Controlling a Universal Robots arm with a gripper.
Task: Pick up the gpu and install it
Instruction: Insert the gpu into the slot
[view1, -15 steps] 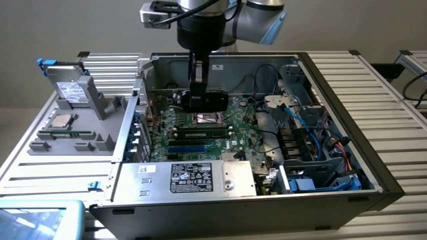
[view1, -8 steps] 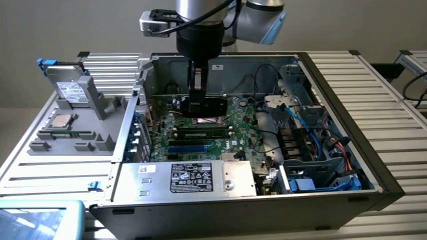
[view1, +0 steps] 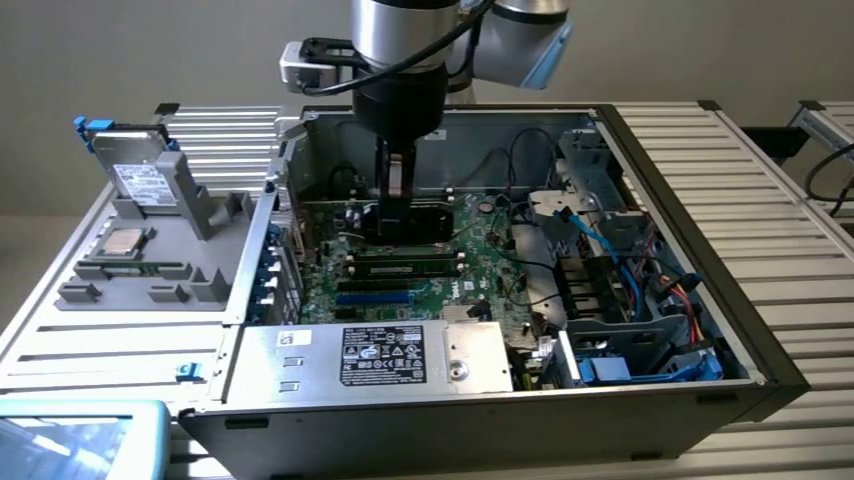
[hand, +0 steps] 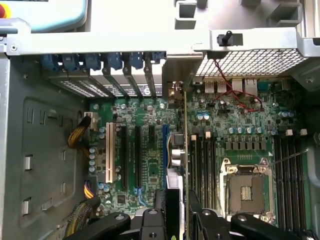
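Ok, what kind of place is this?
Probably a robotics lab bench for PC assembly: an open computer case on a slatted aluminium table, a grey parts fixture beside it, and a robot arm reaching in.

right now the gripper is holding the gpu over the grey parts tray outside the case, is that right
Not quite. The gripper is holding the gpu, but inside the open case, above the motherboard, not over the grey parts tray outside it. The exterior view shows this.
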